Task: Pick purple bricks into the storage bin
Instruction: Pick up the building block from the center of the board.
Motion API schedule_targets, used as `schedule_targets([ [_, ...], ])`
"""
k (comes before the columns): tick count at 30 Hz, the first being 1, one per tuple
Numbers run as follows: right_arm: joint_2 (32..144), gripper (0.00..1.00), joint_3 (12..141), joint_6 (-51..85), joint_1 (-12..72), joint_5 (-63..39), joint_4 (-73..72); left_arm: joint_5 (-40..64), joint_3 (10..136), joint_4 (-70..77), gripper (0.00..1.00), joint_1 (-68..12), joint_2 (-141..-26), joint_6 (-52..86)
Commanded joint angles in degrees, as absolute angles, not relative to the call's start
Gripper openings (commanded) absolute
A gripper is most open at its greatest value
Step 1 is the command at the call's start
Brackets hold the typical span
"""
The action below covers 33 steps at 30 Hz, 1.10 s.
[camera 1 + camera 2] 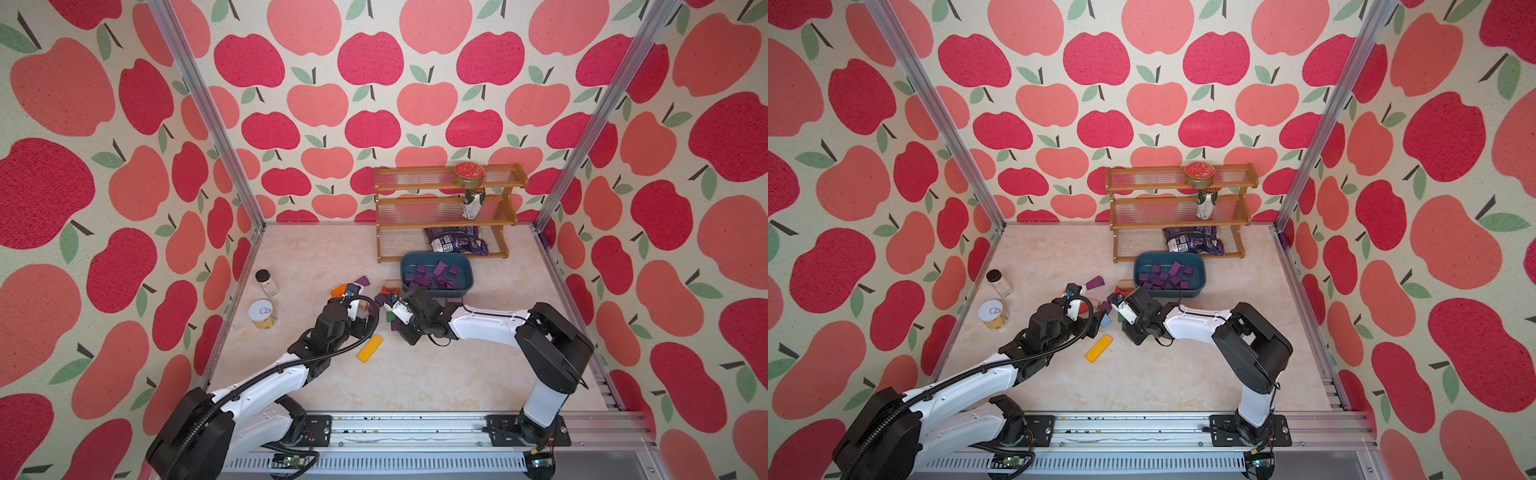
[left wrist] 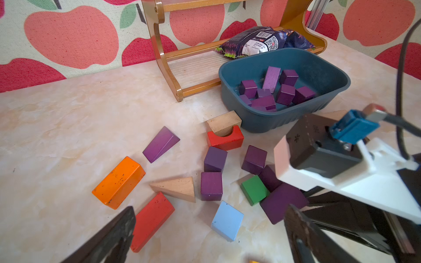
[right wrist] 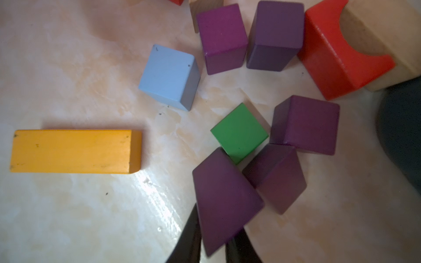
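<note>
Right fingers [image 3: 188, 241] tight on purple brick [image 3: 224, 200]

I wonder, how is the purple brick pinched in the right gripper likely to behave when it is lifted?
The purple brick looks like solid painted wood, so probably stiff and light. Its faces seem to taper and the right gripper holds only one end, so it may pivot or slip. It seems to touch the green block, which might be nudged.

Six purple bricks [image 2: 211, 186] at mid-frame outside one storage bin [image 2: 319, 68], at least nine more inside it. Two red blocks [image 2: 225, 139], two plain wood blocks [image 2: 176, 187]; one orange block [image 2: 118, 182], one yellow block [image 3: 75, 151], one green block [image 2: 254, 190], one light-blue block [image 2: 227, 220]. One rack [image 2: 159, 57], one snack bag [image 2: 257, 42].
</note>
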<state>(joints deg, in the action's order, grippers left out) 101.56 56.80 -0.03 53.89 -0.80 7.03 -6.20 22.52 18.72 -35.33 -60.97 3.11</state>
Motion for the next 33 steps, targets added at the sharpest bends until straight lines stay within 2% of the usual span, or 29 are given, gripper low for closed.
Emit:
schedule_targets([
  [1, 102.3, 0.17, 58.9, -0.3, 55.0, -0.1, 10.1, -7.3, 23.0, 18.0, 0.99, -35.0, -60.6, 3.7],
  [6, 100.5, 0.16, 57.9, 0.7, 55.2, -0.9, 10.4, -7.6, 23.0, 17.7, 0.99, -35.0, -60.1, 3.8],
  [12, 99.4, 0.22, 56.9, 1.3, 55.3, -1.6, 9.5, -8.2, 22.9, 17.8, 0.99, -34.6, -59.6, 4.2],
  [13, 99.3, 0.24, 56.9, 1.4, 55.3, -1.5, 9.4, -8.4, 22.9, 17.6, 0.99, -34.6, -59.5, 4.3],
  [15, 99.3, 0.39, 56.5, 1.3, 55.3, -1.4, 8.8, -8.9, 22.7, 17.4, 0.99, -34.5, -59.1, 4.5],
  [16, 99.3, 0.43, 56.4, 1.4, 55.3, -1.4, 8.7, -9.0, 22.6, 17.4, 0.99, -34.4, -58.9, 4.6],
  [19, 99.4, 0.48, 56.3, 0.8, 55.3, -0.5, 7.7, -9.1, 22.3, 17.4, 0.99, -34.0, -58.3, 4.9],
  [33, 101.6, 0.50, 58.2, -1.0, 53.3, -0.4, 7.0, -8.3, 22.5, 17.3, 0.99, -33.6, -58.6, 5.0],
])
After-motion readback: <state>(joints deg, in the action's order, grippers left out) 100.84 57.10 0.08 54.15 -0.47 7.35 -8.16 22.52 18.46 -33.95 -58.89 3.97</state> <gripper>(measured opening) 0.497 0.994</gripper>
